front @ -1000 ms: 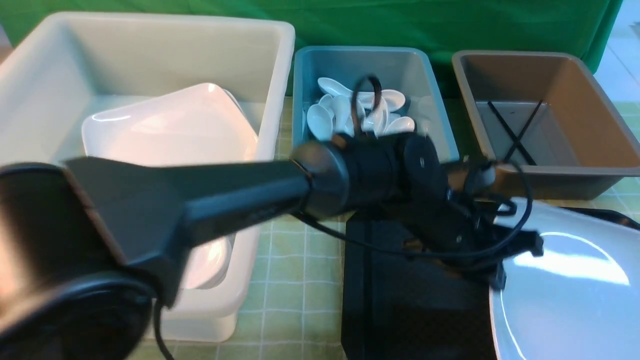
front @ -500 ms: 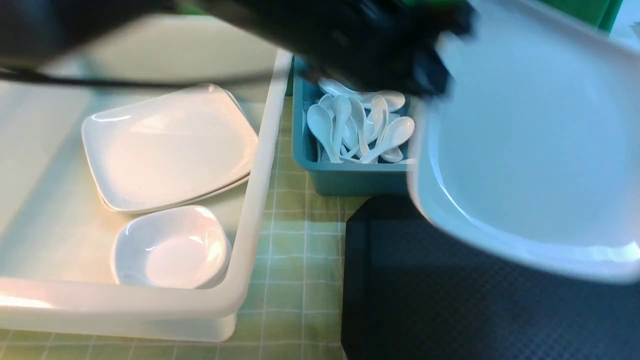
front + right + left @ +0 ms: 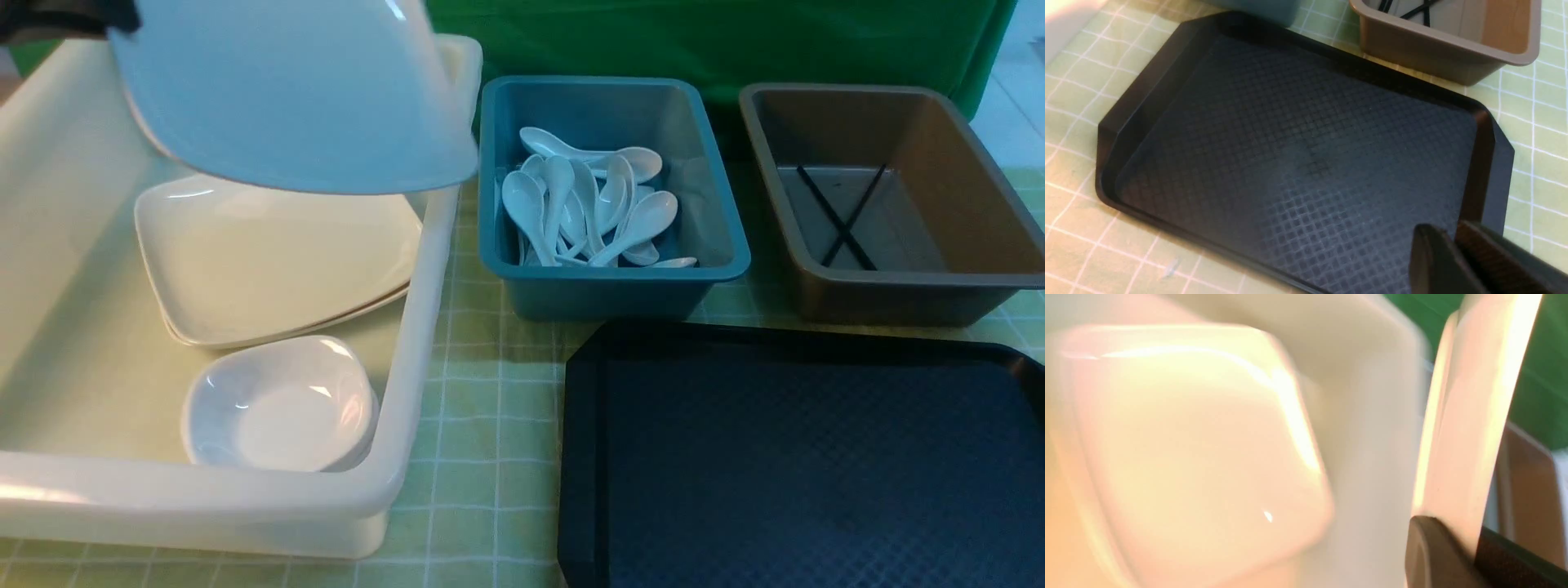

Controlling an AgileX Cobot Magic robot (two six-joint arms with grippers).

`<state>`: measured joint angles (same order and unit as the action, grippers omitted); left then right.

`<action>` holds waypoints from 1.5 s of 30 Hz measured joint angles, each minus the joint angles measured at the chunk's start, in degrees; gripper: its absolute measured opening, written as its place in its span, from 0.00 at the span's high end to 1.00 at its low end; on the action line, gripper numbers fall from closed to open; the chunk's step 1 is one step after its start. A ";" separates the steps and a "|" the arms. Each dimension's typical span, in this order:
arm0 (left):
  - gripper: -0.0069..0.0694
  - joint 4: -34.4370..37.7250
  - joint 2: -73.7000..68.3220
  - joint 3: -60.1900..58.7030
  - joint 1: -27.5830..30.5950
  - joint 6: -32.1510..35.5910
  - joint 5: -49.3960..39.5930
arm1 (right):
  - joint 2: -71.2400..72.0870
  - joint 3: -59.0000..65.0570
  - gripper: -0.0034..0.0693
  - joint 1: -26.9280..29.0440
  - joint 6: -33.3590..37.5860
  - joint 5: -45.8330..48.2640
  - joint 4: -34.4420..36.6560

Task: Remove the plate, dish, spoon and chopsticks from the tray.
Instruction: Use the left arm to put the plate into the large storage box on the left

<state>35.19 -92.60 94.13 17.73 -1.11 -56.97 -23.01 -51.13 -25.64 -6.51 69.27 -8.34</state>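
Checked cloth (image 3: pixel 473 457): tray (image 3: pixel 800 457), three bins (image 3: pixel 604 286).

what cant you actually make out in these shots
- Left gripper: cut off by the front view's top edge; the left wrist view shows only its fingers clamped on the large glossy white plate.
- Stacked white plates in the deep white bin: far part hidden behind the held plate; the wrist view is blurred.
- Thin black chopsticks in the brown bin: ends too small to see.

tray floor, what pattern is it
Black tray with a fine diamond grid texture; clearest in the right wrist view.
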 joint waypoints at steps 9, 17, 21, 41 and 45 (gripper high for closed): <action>0.89 -0.65 -9.49 -0.12 3.19 2.97 3.71 | 0.00 0.00 0.85 0.00 -0.44 -0.05 0.00; 0.89 7.20 -19.68 -0.18 3.19 11.85 6.13 | 0.00 0.00 0.84 0.00 -2.55 -0.05 0.00; 0.89 9.81 -22.70 -0.18 3.25 14.83 6.68 | 0.00 0.00 0.83 0.00 -2.95 -0.05 0.00; 0.70 0.97 -24.95 -0.13 3.42 14.57 5.44 | 0.00 0.00 0.81 0.00 -4.72 -0.17 0.00; 0.53 0.92 -24.95 0.17 3.42 14.39 2.72 | 0.00 0.00 0.80 0.00 -4.66 -0.11 0.00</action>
<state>36.12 -117.55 94.30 21.15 13.27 -54.25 -23.01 -51.13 -25.64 -11.17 69.16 -8.34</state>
